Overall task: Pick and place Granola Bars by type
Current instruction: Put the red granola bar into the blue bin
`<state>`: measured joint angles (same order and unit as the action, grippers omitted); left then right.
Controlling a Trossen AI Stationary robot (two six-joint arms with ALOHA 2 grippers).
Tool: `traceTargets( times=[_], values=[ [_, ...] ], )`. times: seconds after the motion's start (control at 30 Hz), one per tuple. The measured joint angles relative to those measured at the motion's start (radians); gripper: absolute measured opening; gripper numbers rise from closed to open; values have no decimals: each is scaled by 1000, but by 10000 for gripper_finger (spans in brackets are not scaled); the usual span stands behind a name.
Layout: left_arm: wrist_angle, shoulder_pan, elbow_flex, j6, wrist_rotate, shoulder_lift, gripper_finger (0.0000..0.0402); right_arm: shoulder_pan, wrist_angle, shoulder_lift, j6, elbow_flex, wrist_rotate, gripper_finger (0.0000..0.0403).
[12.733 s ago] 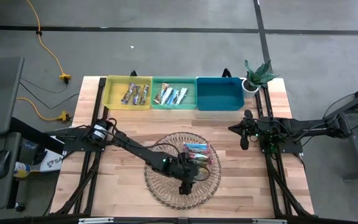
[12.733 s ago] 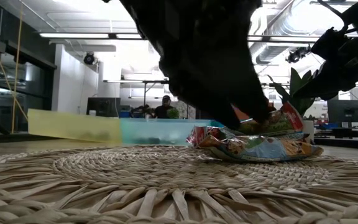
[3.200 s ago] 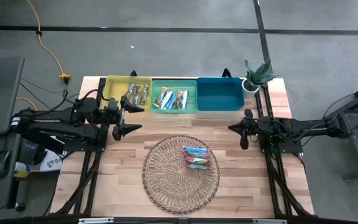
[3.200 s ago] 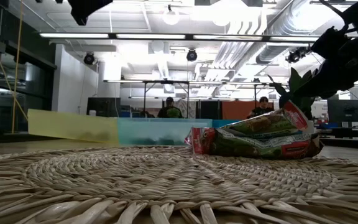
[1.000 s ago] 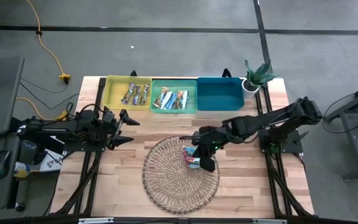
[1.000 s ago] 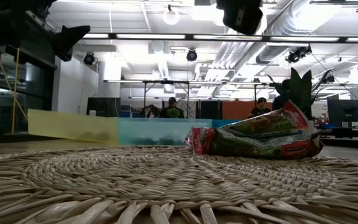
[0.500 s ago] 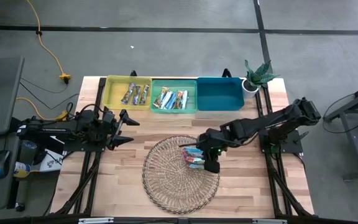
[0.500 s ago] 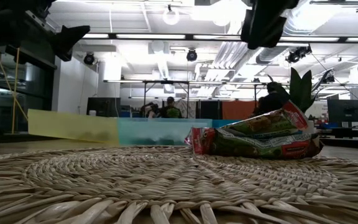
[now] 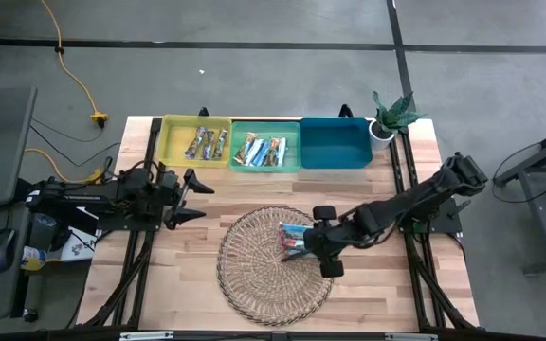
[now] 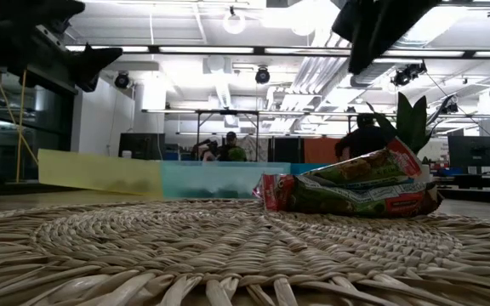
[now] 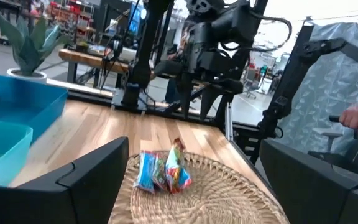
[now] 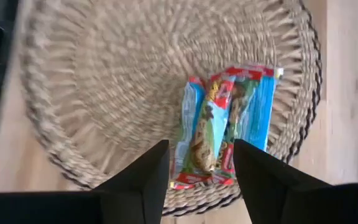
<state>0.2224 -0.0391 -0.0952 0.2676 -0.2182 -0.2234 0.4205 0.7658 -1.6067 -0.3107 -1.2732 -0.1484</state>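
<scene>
Woven wicker fills the nearest ground, and the round wicker tray (image 9: 263, 275) carries the last small pile of granola bars (image 9: 299, 240) on its side toward the right arm. The right hand (image 12: 196, 163) is poised directly over that pile, its two fingers parted to a moderate width and seen straddling the teal-and-pink wrappers with nothing held between them. For a clean pick, only the topmost bar should be taken: the wrappers overlap and touch, so the fingers are best lowered across a bar's narrow width, near its middle, and closed only once both tips are below the wrapper's edge. A grip set too deep is judged likely to drag a second bar along, and the shiny film may slip if pinched at a corner. Farther back, the left hand (image 9: 186, 194) waits over the tabletop beside the tray, fingers spread wide and empty. Beyond it stand the yellow bin (image 9: 197, 141), the green bin (image 9: 264, 144) and the blue bin (image 9: 336, 142), which shows no bars, so it is judged the likely target for this type
</scene>
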Motion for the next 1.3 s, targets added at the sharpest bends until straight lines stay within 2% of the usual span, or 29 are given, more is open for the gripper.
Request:
traceTargets(
  times=[0.23, 0.4, 0.73, 1.13, 1.3],
  values=[
    [-82, 0, 0, 0, 1, -2, 358, 8, 1, -127, -44, 0, -3, 173],
    [-137, 0, 0, 0, 1, -2, 358, 5, 0, -172, -61, 0, -9, 192],
    [-206, 0, -1, 0, 3, -2, 358, 5, 0, -178, -93, 0, -48, 201],
    [-206, 0, -1, 0, 3, -2, 358, 6, -7, -180, -90, 3, -51, 201],
    [-206, 0, -1, 0, 3, -2, 358, 7, -28, -181, -97, 48, -28, 201]
  ],
)
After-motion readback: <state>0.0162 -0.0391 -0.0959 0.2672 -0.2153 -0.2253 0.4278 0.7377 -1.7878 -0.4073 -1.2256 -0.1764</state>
